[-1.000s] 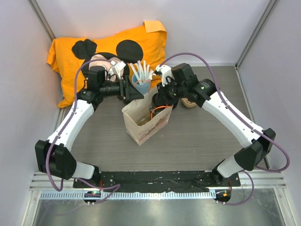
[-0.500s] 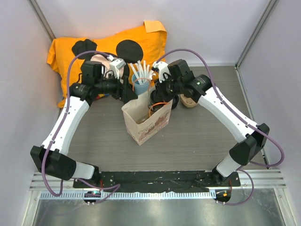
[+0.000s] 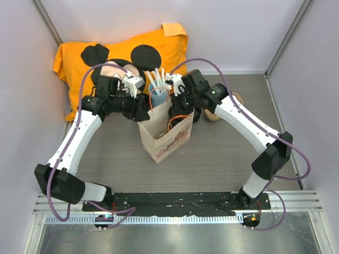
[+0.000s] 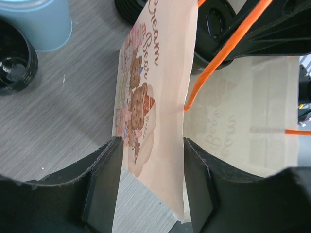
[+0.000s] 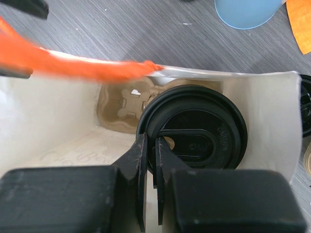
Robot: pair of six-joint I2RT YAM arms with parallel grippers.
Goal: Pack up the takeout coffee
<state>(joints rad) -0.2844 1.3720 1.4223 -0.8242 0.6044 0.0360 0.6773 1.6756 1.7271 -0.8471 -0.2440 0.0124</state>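
Paper bag (image 3: 165, 138) with a bear print upright near the middle of the grey table (image 3: 228, 159), mouth open, orange cord handles (image 5: 73, 65) at the rim. Just behind it, toward the far edge, a blue cup (image 3: 159, 97) of white sticks, and close by a squat black ring-shaped piece (image 4: 14, 60). Inside the bag, against the wall on the blue cup's side, the takeout coffee (image 5: 204, 119), round black lid up, body hidden beneath. Beside it on the bag's floor, a brown cardboard cup carrier (image 5: 121, 104). Right gripper (image 5: 150, 143) down inside the bag's mouth, fingers almost together and clamped on the near rim of the lid. Left gripper (image 4: 151, 145) at the bag's left wall, jaws well apart, one finger outside the printed paper and the other inside the mouth; pressing on the paper or merely straddling it, impossible to tell. Tan round thing (image 3: 214, 114) on the table right of the bag, partly under the right arm. Orange cloth (image 3: 159, 47) with black circles bunched in the far-left corner.
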